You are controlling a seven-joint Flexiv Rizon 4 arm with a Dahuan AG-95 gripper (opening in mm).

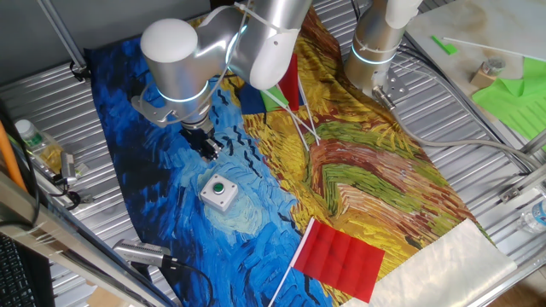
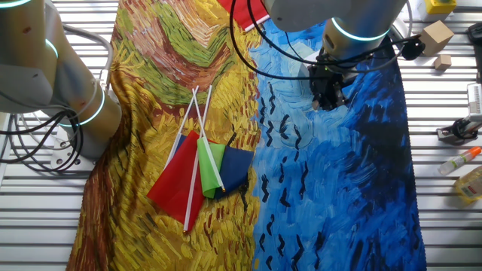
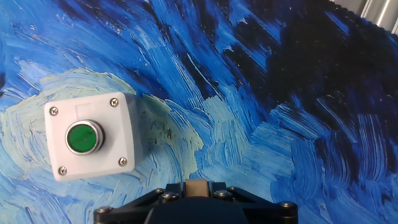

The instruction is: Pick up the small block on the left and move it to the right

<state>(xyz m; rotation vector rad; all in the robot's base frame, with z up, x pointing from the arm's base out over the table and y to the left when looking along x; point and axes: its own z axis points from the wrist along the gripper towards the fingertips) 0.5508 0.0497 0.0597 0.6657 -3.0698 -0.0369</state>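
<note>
Pincer: the pincer hangs above the blue part of the painted cloth on the bench, fingers drawn in narrow around a small tan piece seen between the tips in the hand view.
Small block: the small block sits pinched between the fingertips at 6 o'clock of the hand view, off the cloth as far as I can judge; the fixed views hide it behind the dark fingers.
Hold: only the top face shows, so how deep the block sits between the pads cannot be told.
Risk, slip: the block is far smaller than the fingers; a shallow pinch could let it twist out and drop during the carry.
Risk, button box: the white box with the green button lies at 10 o'clock from the pincer, near but apart; a low sweep could knock it.
Risk, flags: the red flag and the bundle of flags lie further across the cloth; a low path could snag a stick.
Risk, cloth: a low drag could ruck the folds.
</note>
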